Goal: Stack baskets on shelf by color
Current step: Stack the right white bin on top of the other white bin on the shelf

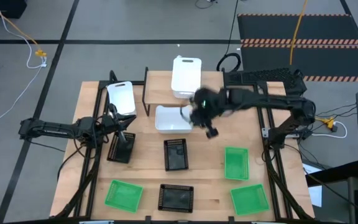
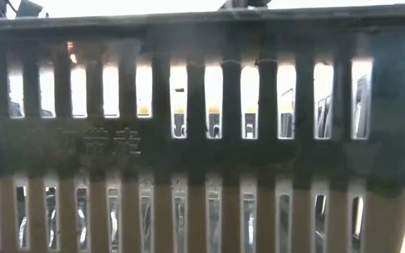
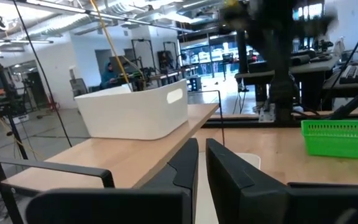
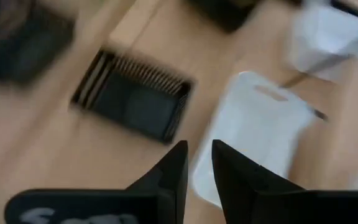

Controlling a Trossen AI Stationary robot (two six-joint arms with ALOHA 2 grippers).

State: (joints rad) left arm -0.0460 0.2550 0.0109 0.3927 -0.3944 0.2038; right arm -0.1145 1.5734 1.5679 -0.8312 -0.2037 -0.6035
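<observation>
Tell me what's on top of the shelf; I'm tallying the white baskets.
One white basket sits on the shelf; nothing shows inside it. Another white basket lies in front, partly hidden by the right end effector.

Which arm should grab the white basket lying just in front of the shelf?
Right. The right gripper hovers at the edge of that white basket, beside the shelf. The left gripper sits farther off, near a black basket.
</observation>
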